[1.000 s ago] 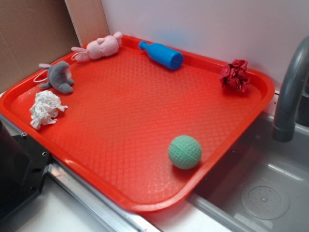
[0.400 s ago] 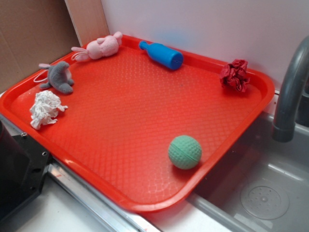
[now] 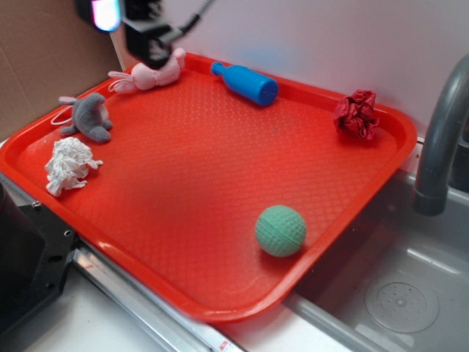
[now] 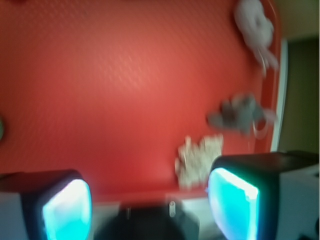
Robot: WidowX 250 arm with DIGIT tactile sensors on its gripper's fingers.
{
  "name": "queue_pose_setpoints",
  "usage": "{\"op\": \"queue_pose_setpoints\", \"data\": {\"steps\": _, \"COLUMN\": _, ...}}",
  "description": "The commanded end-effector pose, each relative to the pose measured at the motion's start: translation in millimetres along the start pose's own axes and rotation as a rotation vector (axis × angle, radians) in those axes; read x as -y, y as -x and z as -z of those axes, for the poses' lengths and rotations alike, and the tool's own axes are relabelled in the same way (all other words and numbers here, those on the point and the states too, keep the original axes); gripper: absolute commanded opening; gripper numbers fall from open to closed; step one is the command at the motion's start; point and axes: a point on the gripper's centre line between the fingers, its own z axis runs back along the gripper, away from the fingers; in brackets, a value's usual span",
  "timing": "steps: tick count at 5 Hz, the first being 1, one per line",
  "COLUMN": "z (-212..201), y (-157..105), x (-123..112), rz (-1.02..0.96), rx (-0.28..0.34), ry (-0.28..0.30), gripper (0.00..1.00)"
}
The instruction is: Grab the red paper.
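Observation:
The red paper is a dark-red wrinkly ball at the far right corner of the red tray. My gripper hangs high over the tray's front left part, far from the red paper. In the blurred wrist view the gripper is open and empty, its two glowing cyan pads wide apart. Only a sliver of the red paper is in the wrist view, at the top left edge.
A blue bottle lies at the tray's back. A grey plush toy and a white paper wad sit at the left; both show in the wrist view. A green ball is at the front right. A grey faucet and sink stand to the right.
My gripper has come into the exterior view at the top left, in front of the pink toy. The objects on the tray have not moved.

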Motion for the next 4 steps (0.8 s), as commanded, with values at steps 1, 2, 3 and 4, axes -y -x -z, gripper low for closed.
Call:
{"op": "queue_pose_setpoints", "data": {"steps": 1, "z": 55, "y": -105, "x": 66, "rz": 0.091, "rx": 0.280, "ry": 0.026, "gripper": 1.00}}
{"op": "queue_pose_setpoints", "data": {"steps": 2, "z": 86, "y": -126, "x": 87, "rz": 0.088, "rx": 0.400, "ry": 0.122, "gripper": 1.00}}
{"op": "queue_pose_setpoints", "data": {"steps": 3, "z": 57, "y": -130, "x": 90, "rz": 0.105, "rx": 0.449, "ry": 0.170, "gripper": 1.00}}
{"op": "queue_pose_setpoints", "data": {"steps": 4, "z": 38, "y": -117, "x": 85, "rz": 0.127, "rx": 0.469, "ry": 0.200, "gripper": 1.00}}
